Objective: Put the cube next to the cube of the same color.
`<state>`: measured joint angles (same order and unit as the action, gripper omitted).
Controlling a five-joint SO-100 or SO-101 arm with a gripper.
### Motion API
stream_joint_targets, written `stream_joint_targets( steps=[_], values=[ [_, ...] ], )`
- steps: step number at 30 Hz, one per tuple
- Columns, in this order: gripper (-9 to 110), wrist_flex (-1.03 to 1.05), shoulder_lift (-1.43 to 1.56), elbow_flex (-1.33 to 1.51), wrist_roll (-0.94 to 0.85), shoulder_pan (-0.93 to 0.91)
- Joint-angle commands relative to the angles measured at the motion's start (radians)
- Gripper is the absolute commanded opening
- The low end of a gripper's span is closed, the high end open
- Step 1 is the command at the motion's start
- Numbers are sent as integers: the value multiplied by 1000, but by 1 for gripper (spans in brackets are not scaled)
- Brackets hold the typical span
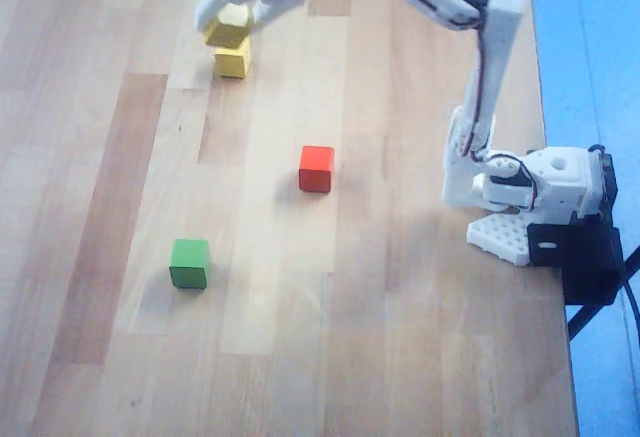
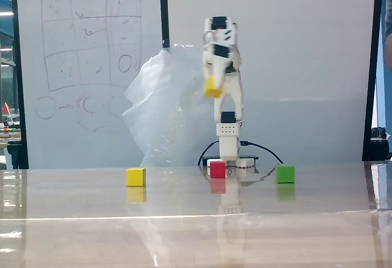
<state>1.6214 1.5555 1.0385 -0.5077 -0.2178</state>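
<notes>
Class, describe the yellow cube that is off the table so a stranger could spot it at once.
Find the white arm's gripper, raised well above the wooden table. It holds a yellow cube in mid-air. The other yellow cube, the red cube and the green cube all rest on the table.

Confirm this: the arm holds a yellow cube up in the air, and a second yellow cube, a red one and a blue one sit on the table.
One thing is off: the last cube is green, not blue, as the fixed view shows. The held yellow cube, second yellow cube and red cube are as stated.
</notes>
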Motion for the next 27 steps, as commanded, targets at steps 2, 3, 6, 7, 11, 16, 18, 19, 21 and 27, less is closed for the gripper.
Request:
stream_joint_targets(
  steps=[2,3,6,7,11,16,18,19,21,27],
  values=[
    [0,11,-166,-288,-55,-112],
    [0,8,-206,-311,-61,-120],
    [0,-9,-305,-365,-64,-161],
    [0,-17,-331,-367,-64,-170],
    [0,-57,-428,-371,-61,-207],
    [0,-149,-537,-371,-61,-244],
    [0,-183,-577,-371,-61,-252],
    [0,-196,-597,-371,-61,-258],
    [0,-222,-638,-371,-61,-267],
    [0,-267,-715,-371,-61,-291]
  ],
)
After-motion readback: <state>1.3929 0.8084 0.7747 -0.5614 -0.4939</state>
